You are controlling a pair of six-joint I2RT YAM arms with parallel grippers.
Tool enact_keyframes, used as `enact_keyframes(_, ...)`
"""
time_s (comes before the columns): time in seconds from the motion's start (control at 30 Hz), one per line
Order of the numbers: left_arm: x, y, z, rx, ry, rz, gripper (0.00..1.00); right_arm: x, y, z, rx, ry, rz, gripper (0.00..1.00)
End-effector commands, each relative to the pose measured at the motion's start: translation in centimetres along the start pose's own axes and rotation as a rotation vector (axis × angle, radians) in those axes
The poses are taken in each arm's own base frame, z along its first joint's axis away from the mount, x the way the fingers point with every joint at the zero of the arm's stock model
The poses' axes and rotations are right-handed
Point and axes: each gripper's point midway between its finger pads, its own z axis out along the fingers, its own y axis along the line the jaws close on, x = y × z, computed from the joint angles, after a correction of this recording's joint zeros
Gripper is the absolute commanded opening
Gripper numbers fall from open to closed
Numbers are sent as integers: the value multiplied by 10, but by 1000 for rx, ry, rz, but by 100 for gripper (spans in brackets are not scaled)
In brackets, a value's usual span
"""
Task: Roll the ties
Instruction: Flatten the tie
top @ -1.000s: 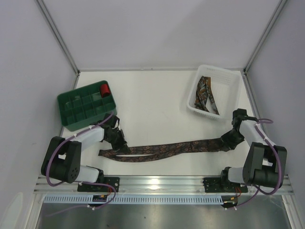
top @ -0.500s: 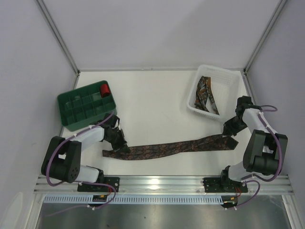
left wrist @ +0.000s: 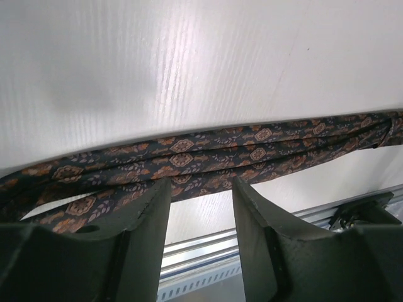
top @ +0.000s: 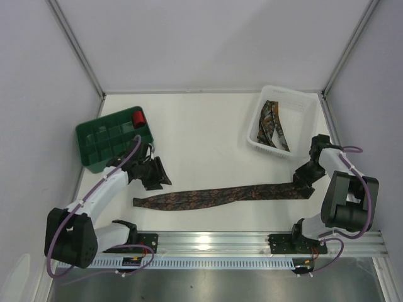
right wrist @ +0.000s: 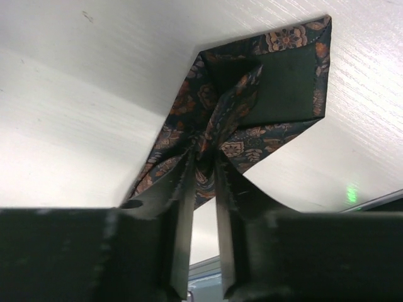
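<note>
**A:** Overhead view: one tie (top: 220,194) lies stretched flat across the lower middle of the frame. Its long axis runs left to right.

**B:** The right pincer (top: 303,185) is at the tie's right end. Its fingers are almost together with fabric bunched between them, so it's gripping the tie there (its own camera shows the folds gathering right at the tips).

**A:** And the left pincer (top: 157,175)?

**B:** Jaws apart, nothing in them. It hovers up-frame of the tie's left end, close to the green tray (top: 94,148). Its own camera shows the tie running crosswise beyond the fingertips.

**A:** So the blunt left end lies down-frame and a touch left of that pincer. I'd judge the right arm the nearer one to start a roll.

**B:** More ties (top: 272,126) sit in the white basket (top: 301,113), upper right.
</note>
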Motion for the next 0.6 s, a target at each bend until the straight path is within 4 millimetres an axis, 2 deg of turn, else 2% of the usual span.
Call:
enact_keyframes(0.0,2,7,-16,-43,-22,10,50,2,-7,-8,1,-15,-30,25)
enact_keyframes(0.17,0,13,-33,-55,-85,-8,50,4,-7,-19,-20,-20,-70,36)
enact_keyframes(0.2,-3,13,-38,-57,-109,-8,50,8,-8,-23,-13,-13,-94,41)
enact_keyframes(0.27,-4,14,-45,-67,-124,-11,51,3,0,-40,-37,-57,-148,48)
enact_keyframes(0.3,-7,15,-49,-73,-146,-13,51,12,5,-45,-42,-50,-201,54)
enact_keyframes(0.33,-8,15,-52,-75,-160,-23,51,13,14,-55,-70,-67,-232,58)
enact_keyframes(0.4,-11,14,-57,-68,-183,-31,53,24,28,-62,-116,-69,-285,61)
enact_keyframes(0.43,-12,13,-60,-57,-194,-29,54,37,40,-63,-157,-52,-330,61)
enact_keyframes(0.47,-12,13,-60,-57,-196,-29,55,52,48,-63,-196,-23,-357,61)
enact_keyframes(0.5,-11,13,-60,-60,-188,-31,55,55,61,-61,-245,-32,-370,61)
enact_keyframes(0.53,-10,13,-60,-59,-177,-31,55,67,67,-58,-267,-13,-398,61)
enact_keyframes(0.57,-10,11,-60,-53,-164,-32,55,77,64,-48,-259,22,-384,60)
